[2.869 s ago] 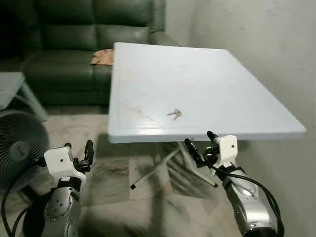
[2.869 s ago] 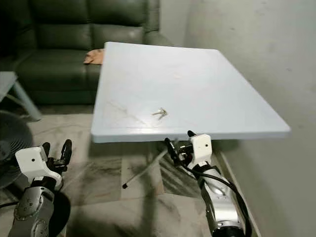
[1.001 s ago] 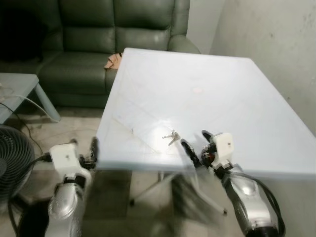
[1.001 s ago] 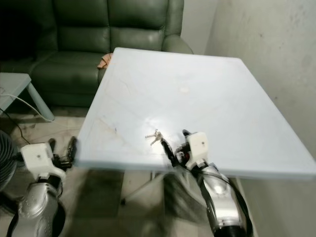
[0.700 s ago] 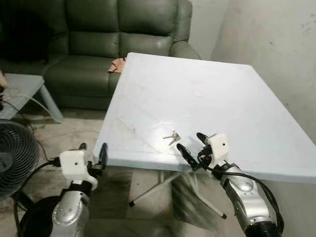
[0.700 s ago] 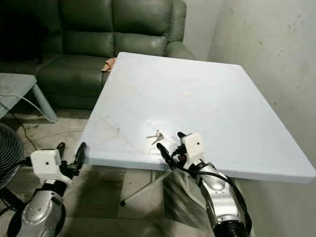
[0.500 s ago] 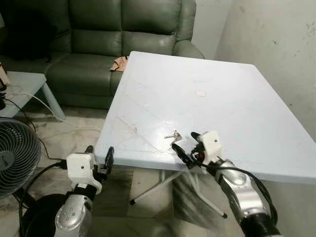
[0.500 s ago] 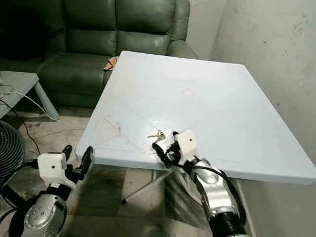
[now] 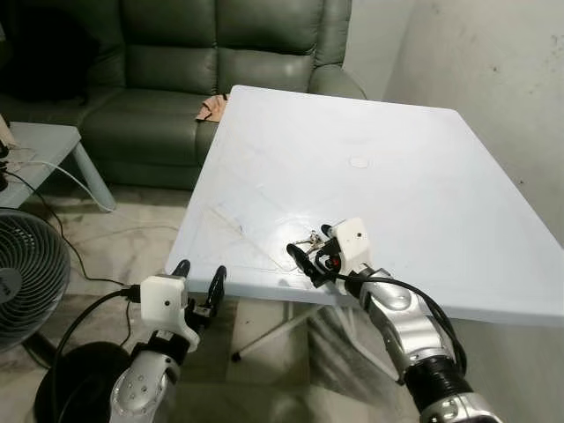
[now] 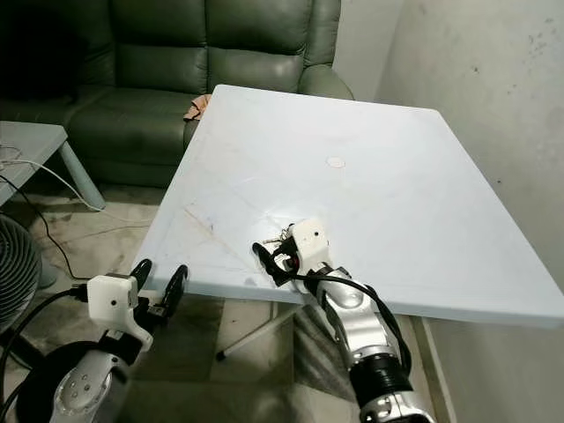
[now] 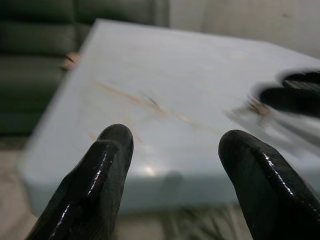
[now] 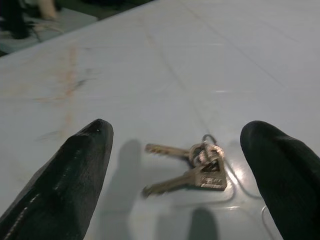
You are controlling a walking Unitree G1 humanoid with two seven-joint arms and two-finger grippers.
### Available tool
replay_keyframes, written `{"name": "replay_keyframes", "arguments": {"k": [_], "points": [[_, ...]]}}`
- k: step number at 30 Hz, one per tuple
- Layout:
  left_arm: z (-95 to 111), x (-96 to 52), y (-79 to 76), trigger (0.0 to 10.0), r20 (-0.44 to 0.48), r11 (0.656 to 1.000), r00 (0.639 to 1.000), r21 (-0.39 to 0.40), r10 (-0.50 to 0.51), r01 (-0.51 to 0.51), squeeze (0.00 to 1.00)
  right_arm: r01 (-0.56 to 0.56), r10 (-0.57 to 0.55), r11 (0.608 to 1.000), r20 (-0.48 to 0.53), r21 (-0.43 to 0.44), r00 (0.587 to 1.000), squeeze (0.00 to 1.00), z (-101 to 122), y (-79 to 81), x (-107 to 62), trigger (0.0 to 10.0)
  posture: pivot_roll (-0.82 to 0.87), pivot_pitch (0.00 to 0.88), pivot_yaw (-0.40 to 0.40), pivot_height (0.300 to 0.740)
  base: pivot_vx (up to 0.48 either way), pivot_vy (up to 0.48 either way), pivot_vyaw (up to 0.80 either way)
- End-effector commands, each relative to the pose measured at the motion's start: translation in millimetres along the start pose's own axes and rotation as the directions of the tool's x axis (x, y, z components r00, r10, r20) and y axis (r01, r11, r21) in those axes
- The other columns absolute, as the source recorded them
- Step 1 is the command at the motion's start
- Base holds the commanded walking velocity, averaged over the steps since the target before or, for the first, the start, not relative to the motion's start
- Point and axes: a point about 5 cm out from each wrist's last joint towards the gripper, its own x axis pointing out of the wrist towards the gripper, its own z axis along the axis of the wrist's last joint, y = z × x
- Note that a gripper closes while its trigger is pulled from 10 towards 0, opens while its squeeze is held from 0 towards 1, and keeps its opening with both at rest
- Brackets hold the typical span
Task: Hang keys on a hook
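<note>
Since the keys lie flat on the hard, smooth white surface, near its near edge and left of centre, the main risk is judged to be a skid: if the fingers close without reaching the surface, the bunch may be pushed along or nipped by one blade only and dropped. The right gripper is held spread wide just over the keys, with nothing gripped. A second risk is judged: the thin wire loop beside the ring may be caught instead of the ring. Two keys are joined at a small ring; in the right wrist view the long axis is seen running across the gap between the fingers, ring end toward one finger, blades fanned toward the other. No hook is seen. The left gripper is held open and empty, by the surface's near left edge.
</note>
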Motion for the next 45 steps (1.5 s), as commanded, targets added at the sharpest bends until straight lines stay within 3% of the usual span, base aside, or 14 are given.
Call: {"name": "replay_keyframes", "arguments": {"k": [1, 13, 14, 15, 16, 19, 24, 25, 35, 39, 40, 43, 44, 45], "points": [[4.5, -0.6, -6.0, 10.0, 0.003, 0.999, 0.999, 0.012, -0.032, 0.032, 0.00, 0.069, -0.069, 0.998, -0.028, 0.000, 0.997, 0.00, -0.4, -3.7, 2.8, 10.0, -0.04, 0.103, -0.063, 0.732, 0.000, 0.000, 0.00], [11.7, -2.7, -15.5, 10.0, -0.001, 0.998, 0.998, 0.012, -0.064, 0.064, 0.00, 0.156, -0.157, 0.987, -0.043, -0.030, 0.987, 0.00, -3.4, -0.4, 6.0, 9.3, -0.03, 0.126, -0.071, 0.732, 0.000, 0.000, 0.00], [11.6, -3.0, -15.1, 10.0, -0.004, 0.998, 0.998, 0.012, -0.063, 0.063, 0.00, 0.162, -0.163, 0.986, -0.046, -0.027, 0.986, 0.00, -3.3, -0.9, 6.3, 7.3, -0.03, 0.127, -0.072, 0.732, 0.000, 0.000, 0.00], [11.4, -3.8, -14.7, 10.0, -0.010, 0.998, 0.998, 0.018, -0.060, 0.060, 0.00, 0.170, -0.170, 0.985, -0.045, -0.021, 0.984, 0.00, -2.3, -2.1, 6.6, 6.7, -0.02, 0.129, -0.074, 0.732, 0.000, 0.000, 0.00], [11.4, -4.1, -14.4, 10.0, -0.012, 0.998, 0.998, 0.018, -0.059, 0.059, 0.00, 0.170, -0.171, 0.985, -0.041, -0.016, 0.984, 0.00, -1.5, -2.4, 6.6, 3.6, -0.02, 0.129, -0.074, 0.732, 0.000, 0.000, 0.00], [11.1, -4.5, -14.2, 10.0, -0.016, 0.998, 0.998, 0.014, -0.056, 0.057, 0.00, 0.161, -0.161, 0.987, -0.019, -0.002, 0.987, 0.00, 1.4, -3.0, 6.6, 2.0, -0.03, 0.127, -0.075, 0.732, 0.000, 0.000, 0.00], [10.8, -3.7, -14.9, 10.0, -0.018, 0.998, 0.998, 0.013, -0.054, 0.054, 0.00, 0.155, -0.156, 0.987, 0.014, 0.040, 0.988, 0.00, 7.5, -3.9, 7.5, 4.3, -0.03, 0.124, -0.079, 0.732, 0.000, 0.000, 0.00], [10.7, -3.5, -14.9, 10.0, -0.018, 0.999, 0.998, 0.014, -0.052, 0.053, 0.00, 0.138, -0.140, 0.989, 0.030, 0.055, 0.990, 0.00, 9.3, -2.6, 7.6, 10.0, -0.03, 0.123, -0.079, 0.732, 0.000, 0.000, 0.00], [10.2, -3.6, -14.6, 10.0, -0.028, 0.999, 0.999, 0.023, -0.044, 0.045, 0.00, 0.088, -0.099, 0.981, 0.057, 0.173, 0.993, 0.00, 16.1, -2.9, 9.8, 10.0, -0.02, 0.131, -0.079, 0.732, 0.000, 0.000, 0.00], [10.4, -4.3, -13.8, 10.0, -0.029, 0.999, 0.999, 0.019, -0.037, 0.038, 0.00, 0.164, -0.169, 0.973, 0.014, 0.163, 0.986, 0.00, 15.6, -7.0, 12.7, 9.9, -0.02, 0.138, -0.078, 0.732, 0.000, 0.000, 0.00], [10.5, -4.4, -13.7, 10.0, -0.029, 0.999, 0.999, 0.020, -0.036, 0.036, 0.00, 0.168, -0.172, 0.971, 0.009, 0.168, 0.985, 0.00, 15.6, -6.7, 13.3, 8.6, -0.02, 0.138, -0.078, 0.732, 0.000, 0.000, 0.00], [10.7, -4.5, -13.8, 10.0, -0.029, 0.999, 0.999, 0.020, -0.034, 0.035, 0.00, 0.181, -0.184, 0.970, 0.002, 0.160, 0.983, 0.00, 16.2, -6.5, 14.7, 8.8, -0.02, 0.140, -0.078, 0.732, 0.000, 0.000, 0.00], [10.9, -4.5, -13.8, 10.0, -0.029, 0.999, 0.999, 0.021, -0.033, 0.034, 0.00, 0.191, -0.192, 0.969, -0.014, 0.157, 0.981, 0.00, 15.4, -6.5, 16.0, 6.3, -0.02, 0.141, -0.078, 0.732, 0.000, 0.000, 0.00], [10.9, -4.5, -13.8, 10.0, -0.029, 0.999, 0.999, 0.021, -0.033, 0.033, 0.00, 0.194, -0.193, 0.968, -0.019, 0.157, 0.981, 0.00, 15.1, -6.5, 16.3, 6.3, -0.02, 0.141, -0.078, 0.732, 0.000, 0.000, 0.00]]}}
